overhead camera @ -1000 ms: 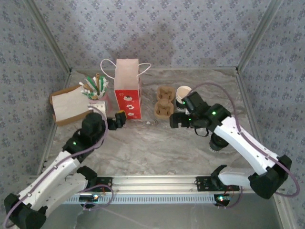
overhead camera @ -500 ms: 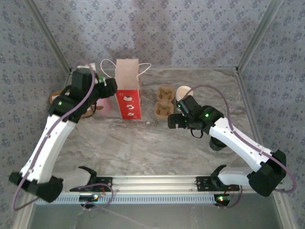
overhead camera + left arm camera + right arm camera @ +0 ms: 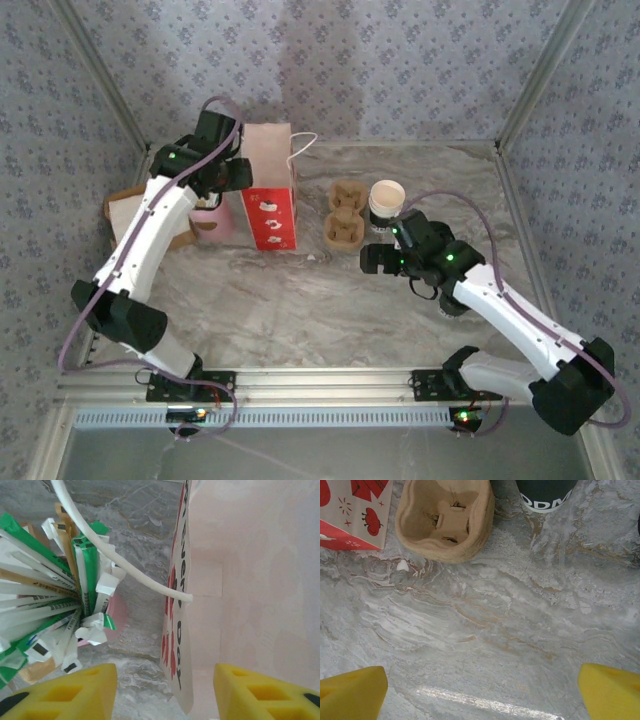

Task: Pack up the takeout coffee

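Observation:
The takeout coffee cup [image 3: 385, 199], black outside and white inside, stands open at the back right; its dark wall [image 3: 546, 494] carries white lettering. A second black cup stands partly under my right forearm. My right gripper [image 3: 375, 258] [image 3: 482, 695] hovers open over bare marble just in front of the cup, nothing between its yellow fingers. My left gripper [image 3: 237, 175] [image 3: 166, 692] is raised at the top left edge of the red paper bag [image 3: 268, 190]. Its yellow fingers straddle the bag's left wall [image 3: 177, 645] without touching it. The bag's inside is pale pink.
A brown cardboard cup carrier [image 3: 340, 212] [image 3: 445, 520] sits between bag and cup. A pink holder of packets and stirrers [image 3: 208, 218] [image 3: 50, 595] stands left of the bag, brown paper [image 3: 125, 215] beyond it. The bag's white cord handle [image 3: 115, 560] loops over the holder.
My left arm has swung up from the table's front left to the bag's top left edge, and its jaws have narrowed. The right gripper has shifted slightly.

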Available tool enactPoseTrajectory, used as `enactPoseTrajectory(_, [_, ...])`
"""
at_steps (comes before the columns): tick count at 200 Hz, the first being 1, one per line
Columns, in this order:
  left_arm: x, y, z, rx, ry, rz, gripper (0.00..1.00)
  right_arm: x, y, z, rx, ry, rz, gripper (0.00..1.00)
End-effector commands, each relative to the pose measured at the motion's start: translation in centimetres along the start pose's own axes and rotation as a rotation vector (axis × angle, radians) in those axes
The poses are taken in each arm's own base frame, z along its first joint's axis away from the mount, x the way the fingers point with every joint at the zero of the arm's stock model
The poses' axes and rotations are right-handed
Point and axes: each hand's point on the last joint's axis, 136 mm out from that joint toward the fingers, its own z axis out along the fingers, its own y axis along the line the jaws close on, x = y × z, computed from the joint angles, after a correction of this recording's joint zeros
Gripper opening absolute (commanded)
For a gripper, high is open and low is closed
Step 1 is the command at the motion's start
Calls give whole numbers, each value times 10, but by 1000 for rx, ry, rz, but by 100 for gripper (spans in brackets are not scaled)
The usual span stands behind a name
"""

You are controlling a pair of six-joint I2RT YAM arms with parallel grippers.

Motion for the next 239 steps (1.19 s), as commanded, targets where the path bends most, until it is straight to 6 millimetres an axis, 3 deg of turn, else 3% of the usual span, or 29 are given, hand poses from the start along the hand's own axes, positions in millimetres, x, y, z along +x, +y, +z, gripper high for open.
enactPoseTrajectory(1, [-7, -2, 0, 13, 7, -11, 47, 0, 3, -3, -40, -8, 6, 100])
enactPoseTrajectory(60, [-2, -4, 24, 12, 61, -20, 21, 5, 4, -8, -71, -1, 12, 100])
enactPoseTrajectory(91, [2, -6, 26, 18, 84, -23, 8, 6, 3, -10, -74, 1, 12, 100])
enactPoseTrajectory(118, [9, -1, 12, 18, 100, -38, 2, 7, 1, -13, -70, 3, 10, 100])
enactPoseTrajectory(148, [26, 8, -10, 40, 96, -78, 2, 7, 1, -17, -80, -8, 11, 100])
enactPoseTrajectory(239, [107, 29, -72, 99, 121, -149, 2, 2, 9, -15, -107, 1, 17, 100])
